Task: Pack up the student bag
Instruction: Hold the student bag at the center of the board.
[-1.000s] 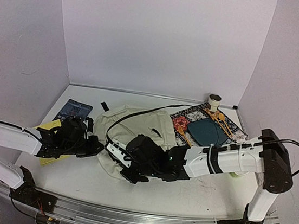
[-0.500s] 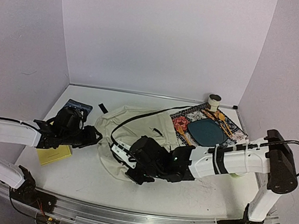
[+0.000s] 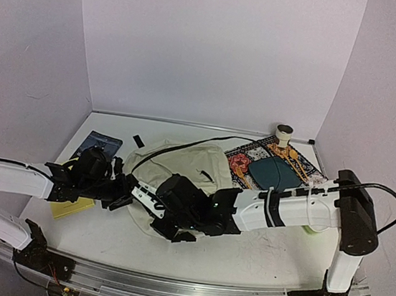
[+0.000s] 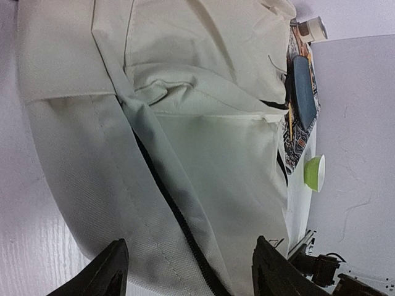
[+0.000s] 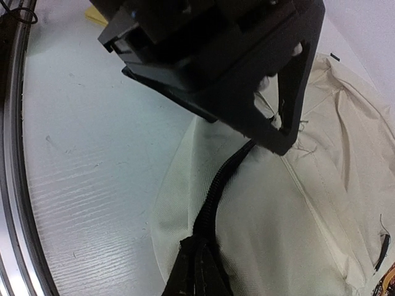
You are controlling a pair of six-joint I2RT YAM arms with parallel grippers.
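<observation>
The cream student bag (image 3: 181, 164) lies flat mid-table, and a black zipper (image 4: 176, 213) runs along its near-left edge. My left gripper (image 3: 127, 187) is at that edge and open. In the left wrist view its fingers (image 4: 112, 272) stand wide apart over the fabric and the zipper, holding nothing. My right gripper (image 3: 146, 203) reaches in from the right. In the right wrist view it (image 5: 199, 250) is shut on the bag's zipper (image 5: 219, 185) at the rim of the bag (image 5: 308, 203). The left gripper's black body (image 5: 234, 68) hangs just beyond it.
A yellow pad (image 3: 68, 208) and a dark blue book (image 3: 97, 143) lie left of the bag. At the right are a patterned mat (image 3: 251, 158), a dark teal case (image 3: 275, 175), a cream cup (image 3: 283, 133) and a green cup (image 4: 315, 172). A black cable (image 3: 183, 148) arcs over the bag.
My left gripper is still at the bag's left edge. The right arm has shifted a little to the left and is still shut on the zipper.
</observation>
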